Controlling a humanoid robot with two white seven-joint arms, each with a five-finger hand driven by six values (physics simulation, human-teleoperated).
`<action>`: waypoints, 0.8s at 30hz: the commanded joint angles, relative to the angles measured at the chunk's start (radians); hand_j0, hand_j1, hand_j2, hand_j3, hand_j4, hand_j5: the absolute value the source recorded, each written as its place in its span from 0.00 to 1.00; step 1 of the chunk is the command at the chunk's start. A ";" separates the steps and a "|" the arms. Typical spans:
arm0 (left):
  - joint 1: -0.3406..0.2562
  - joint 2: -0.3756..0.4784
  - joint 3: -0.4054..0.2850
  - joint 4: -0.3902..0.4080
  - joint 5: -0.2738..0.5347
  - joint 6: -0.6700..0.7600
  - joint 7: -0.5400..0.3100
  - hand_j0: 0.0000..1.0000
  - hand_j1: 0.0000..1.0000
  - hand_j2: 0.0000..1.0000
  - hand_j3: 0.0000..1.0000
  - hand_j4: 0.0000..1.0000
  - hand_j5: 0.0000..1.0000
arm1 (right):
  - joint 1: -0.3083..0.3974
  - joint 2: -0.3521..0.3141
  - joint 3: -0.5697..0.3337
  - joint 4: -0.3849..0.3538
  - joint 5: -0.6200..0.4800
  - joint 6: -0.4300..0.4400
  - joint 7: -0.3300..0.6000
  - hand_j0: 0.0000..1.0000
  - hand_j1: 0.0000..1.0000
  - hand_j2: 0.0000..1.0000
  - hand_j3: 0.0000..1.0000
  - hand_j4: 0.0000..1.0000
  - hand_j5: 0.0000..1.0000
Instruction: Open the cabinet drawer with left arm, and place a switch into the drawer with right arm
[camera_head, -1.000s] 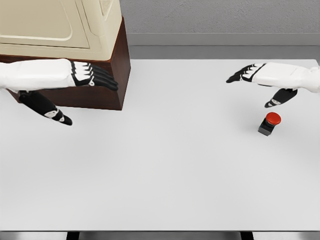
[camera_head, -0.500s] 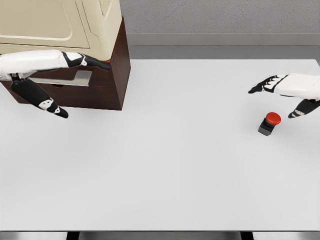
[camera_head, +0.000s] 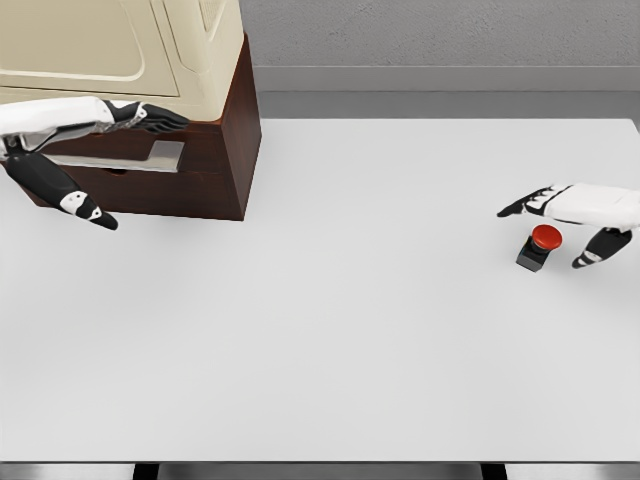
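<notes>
It's only partly done yet: the drawer (camera_head: 120, 160) looks partly open with the left hand (camera_head: 150, 117) open-fingered right at the cabinet (camera_head: 215, 150) front, and the switch (camera_head: 540, 245) sits on the table (camera_head: 350, 330) far right, right hand (camera_head: 575, 210) spread above, not gripping.

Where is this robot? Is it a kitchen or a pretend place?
It looks like a pretend test room in a computer, not a real kitchen. There is only a plain white table, a brown and cream cabinet, one red button switch, and a bare grey wall.
</notes>
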 joint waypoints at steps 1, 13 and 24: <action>-0.002 -0.004 0.000 0.000 0.004 0.147 0.000 1.00 1.00 1.00 1.00 1.00 1.00 | 0.000 0.022 0.000 0.020 0.018 0.003 0.000 1.00 1.00 1.00 1.00 1.00 1.00; 0.005 -0.042 0.010 0.009 -0.056 0.149 0.000 1.00 1.00 1.00 1.00 1.00 1.00 | 0.002 0.062 0.006 0.069 0.034 0.002 0.000 0.96 0.96 0.96 0.96 0.96 0.96; 0.018 -0.048 0.031 0.048 -0.187 0.148 0.000 1.00 1.00 1.00 1.00 1.00 1.00 | 0.011 0.055 0.004 0.059 0.034 -0.026 0.000 0.75 0.75 0.75 0.75 0.75 0.75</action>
